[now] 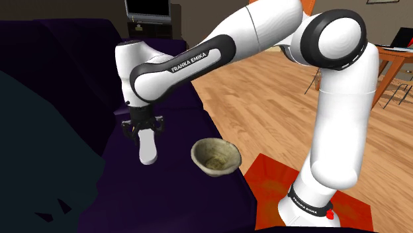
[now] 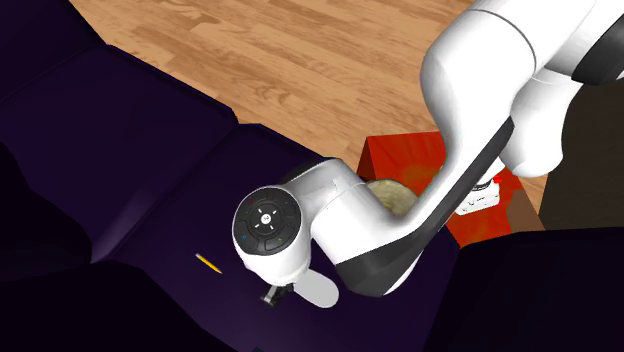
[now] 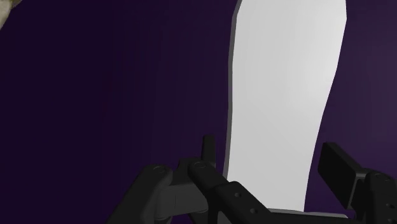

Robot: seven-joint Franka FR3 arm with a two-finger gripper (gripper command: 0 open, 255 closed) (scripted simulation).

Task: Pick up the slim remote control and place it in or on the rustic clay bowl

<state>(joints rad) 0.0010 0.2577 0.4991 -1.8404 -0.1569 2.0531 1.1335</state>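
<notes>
A slim white remote lies flat under my gripper, which is open around its near end, on the dark purple sofa seat. In the wrist view the remote runs away from the hand, between the two open black fingers of the gripper. The rough beige clay bowl stands on the seat to the shoulder view's right of the remote, a short way off. In the second exterior view the remote pokes out under the wrist, and the bowl is partly hidden behind the forearm.
The red stand sits close to the sofa's edge beside the bowl. A dark cushion rises at the shoulder view's left. A small yellow thing lies on the seat. Wooden floor and a wooden table lie beyond.
</notes>
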